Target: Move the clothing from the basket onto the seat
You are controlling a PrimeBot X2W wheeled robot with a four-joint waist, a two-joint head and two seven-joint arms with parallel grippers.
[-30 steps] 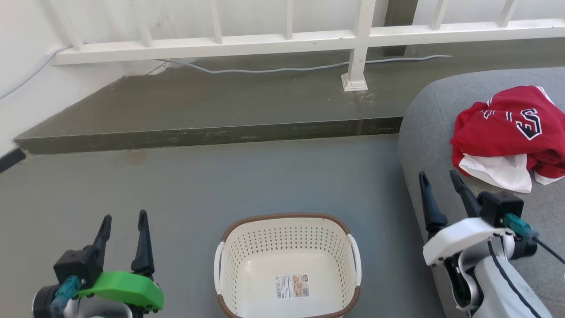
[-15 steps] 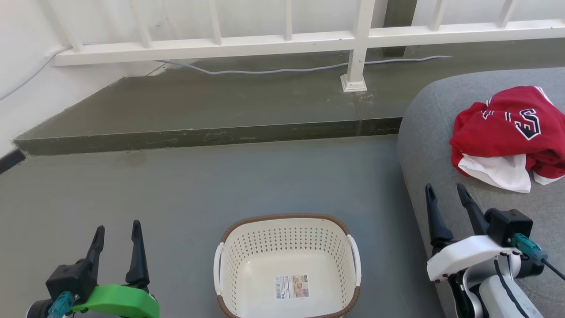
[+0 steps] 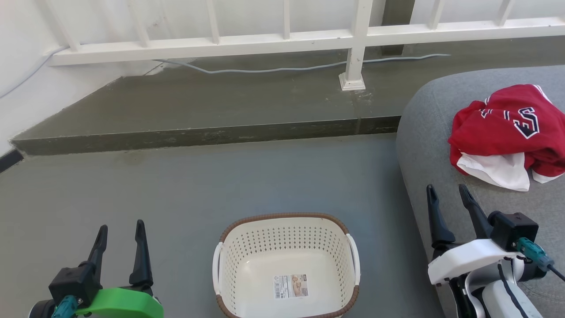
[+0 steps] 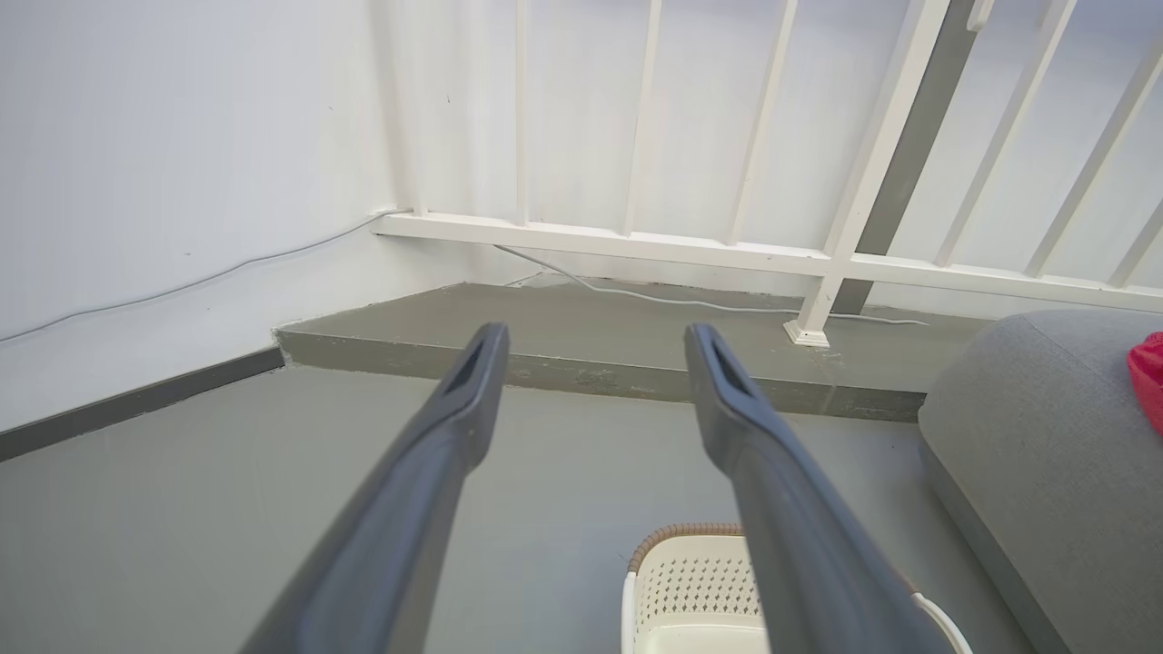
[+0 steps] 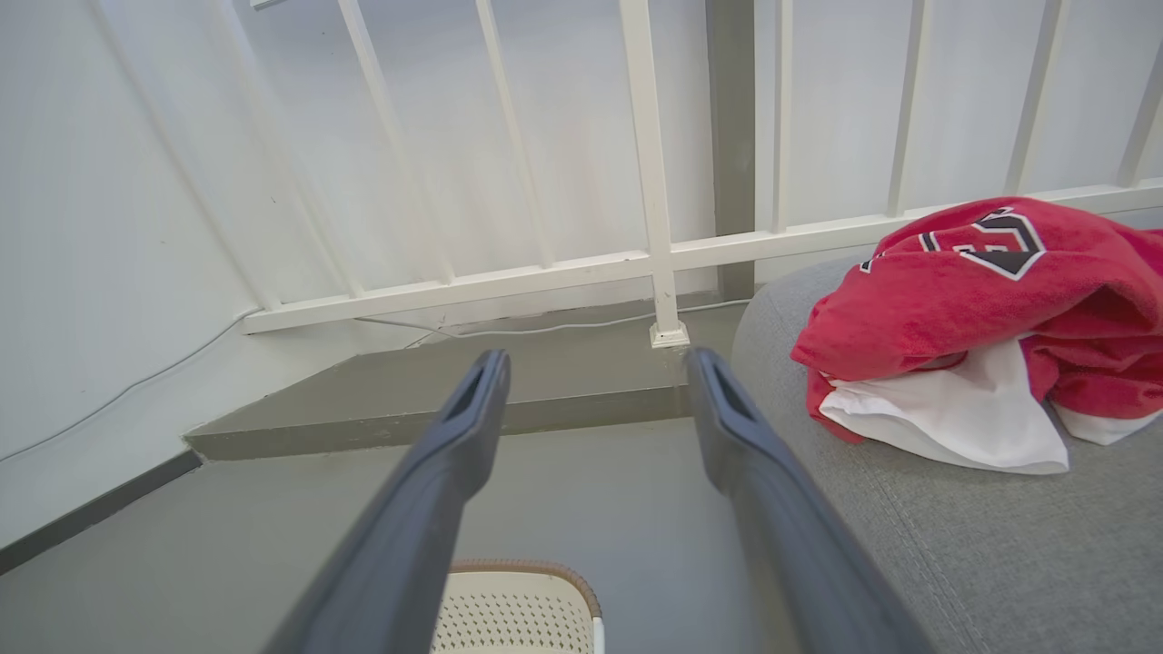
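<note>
Logging layout: you have the clothing (image 3: 503, 128) bunched in one red-and-white heap on the seat (image 3: 423, 132). It lies ahead of and to the right of the right gripper (image 3: 446, 190), with bare grey fabric between the two. The heap's longer side runs across the head view, with the dark lettering facing up. You cannot tell from here whether it is one garment or two.

The basket (image 3: 286, 219) stands on the floor between the two grippers and holds nothing but a label (image 3: 291, 286) on its bottom.

The right arm is much the nearer to the clothing. The left gripper (image 3: 121, 226) is well apart from it, on the far side of the basket.

Both grippers have their fingers spread with nothing between them, pointing forward. The right one hangs over the seat's near left edge.

Judgement: the transfer is still to be done. To pick up the heap, use the right arm, reaching forward and to the right.
</note>
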